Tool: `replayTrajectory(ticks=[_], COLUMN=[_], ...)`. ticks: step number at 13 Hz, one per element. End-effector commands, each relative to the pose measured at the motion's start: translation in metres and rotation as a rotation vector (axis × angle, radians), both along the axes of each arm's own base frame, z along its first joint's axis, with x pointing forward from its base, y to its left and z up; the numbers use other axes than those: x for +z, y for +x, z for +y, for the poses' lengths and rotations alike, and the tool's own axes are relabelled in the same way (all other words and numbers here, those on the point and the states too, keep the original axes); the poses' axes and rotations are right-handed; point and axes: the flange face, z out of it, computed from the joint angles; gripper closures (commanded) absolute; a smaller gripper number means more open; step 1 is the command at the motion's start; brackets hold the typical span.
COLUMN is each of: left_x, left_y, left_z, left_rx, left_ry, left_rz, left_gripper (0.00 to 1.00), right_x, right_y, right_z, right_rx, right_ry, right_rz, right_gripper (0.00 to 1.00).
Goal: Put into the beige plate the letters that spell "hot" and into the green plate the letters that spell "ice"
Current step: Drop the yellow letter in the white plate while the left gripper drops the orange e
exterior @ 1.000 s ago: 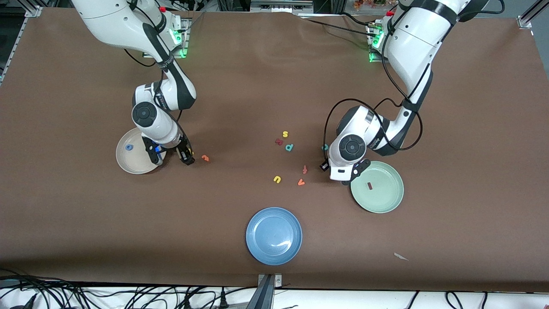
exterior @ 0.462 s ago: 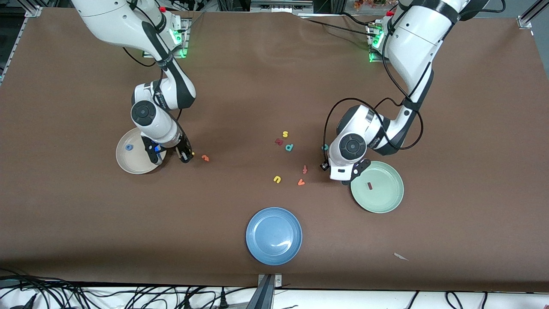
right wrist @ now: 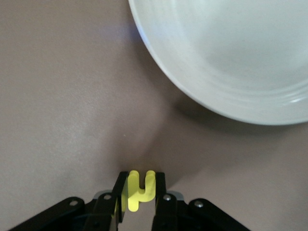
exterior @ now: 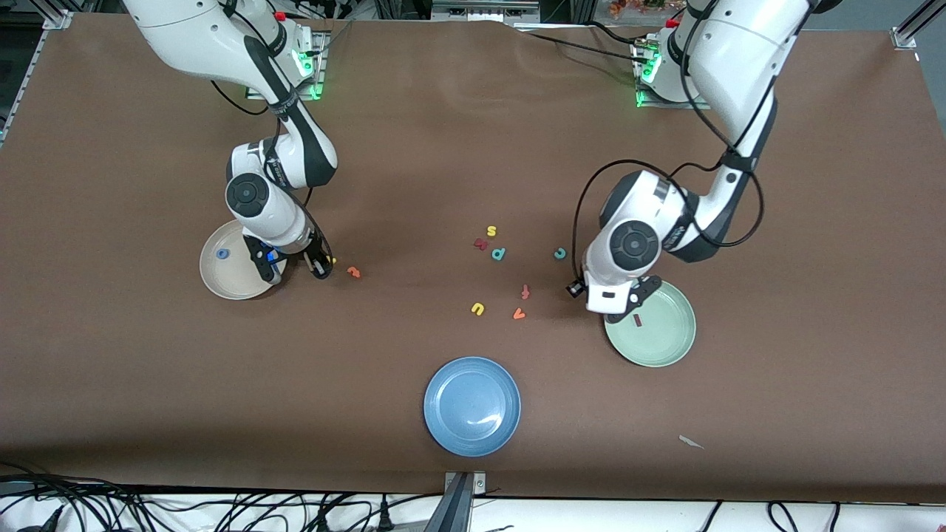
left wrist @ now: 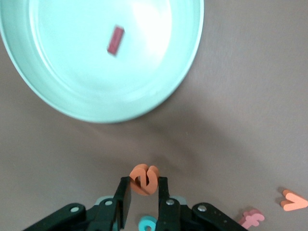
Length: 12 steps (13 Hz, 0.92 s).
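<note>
Left gripper (left wrist: pixel 143 198) pinches the orange foam e (left wrist: pixel 144 180) beside the green plate's (exterior: pixel 676 347) rim; right gripper (right wrist: pixel 139 197) clamps the yellow h (right wrist: pixel 138 189) near the beige plate (exterior: pixel 222 284).

Bare brown table (exterior: pixel 443 148) lies open between the arm bases and the scattered letters. Mid-table a loose cluster blocks low passes: yellow s (exterior: pixel 491 231), teal d-shaped letter (exterior: pixel 499 254), red f-shaped letter (exterior: pixel 525 291), yellow u (exterior: pixel 478 309), orange v (exterior: pixel 519 314). The blue plate (exterior: pixel 443 414) sits nearer the front camera, well apart from them. Open cloth surrounds it.
</note>
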Motion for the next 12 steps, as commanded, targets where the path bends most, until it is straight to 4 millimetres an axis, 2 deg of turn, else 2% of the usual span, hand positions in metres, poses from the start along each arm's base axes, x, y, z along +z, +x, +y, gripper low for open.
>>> replayTrajectory(ticks=[1,2,3,4,5,6,7,8,9,11,12], left_x=[0.007,0.006,-0.003,-0.013,-0.023,-0.024,-0.024,-0.023,-0.018,0.002,0.016], left_y=[0.015,0.021,0.024,0.024,0.024,0.022,0.021,0.021,0.022,0.019,0.014], left_z=[0.043,0.058,0.075,0.083,0.088,0.088,0.083,0.083,0.085,0.074,0.061], left_rx=[-0.107,-0.134,-0.157,-0.183,-0.192,-0.195,-0.204,-0.204,-0.2,-0.197,-0.21], left_ry=[0.063,0.087,0.092,0.087,0.086,0.085,0.084,0.085,0.084,0.082,0.08], left_rz=[-0.025,-0.033,-0.019,0.002,0.019,0.024,0.023,0.022,0.016,0.022,0.031], left_gripper=[0.93,0.93,0.93,0.93,0.91,0.81,0.58,0.22,0.0,0.0,0.0], right_x=[0.057,0.078,0.095,0.106,0.113,0.112,0.108,0.099,0.081,0.049,0.039], right_y=[0.013,0.017,0.023,0.025,0.027,0.029,0.029,0.028,0.021,0.013,0.013], right_z=[0.005,0.002,-0.018,-0.036,-0.061,-0.087,-0.106,-0.124,-0.136,-0.158,-0.165], right_rx=[0.047,0.078,0.104,0.146,0.195,0.256,0.31,0.347,0.389,0.479,0.499], right_ry=[-0.013,-0.02,-0.03,-0.029,-0.023,-0.016,-0.008,-0.004,0.0,0.001,-0.002], right_rz=[0.079,0.128,0.173,0.199,0.213,0.231,0.24,0.25,0.263,0.248,0.25], right_gripper=[0.8,0.8,0.8,0.8,0.8,0.8,0.8,0.8,0.8,0.8,0.8])
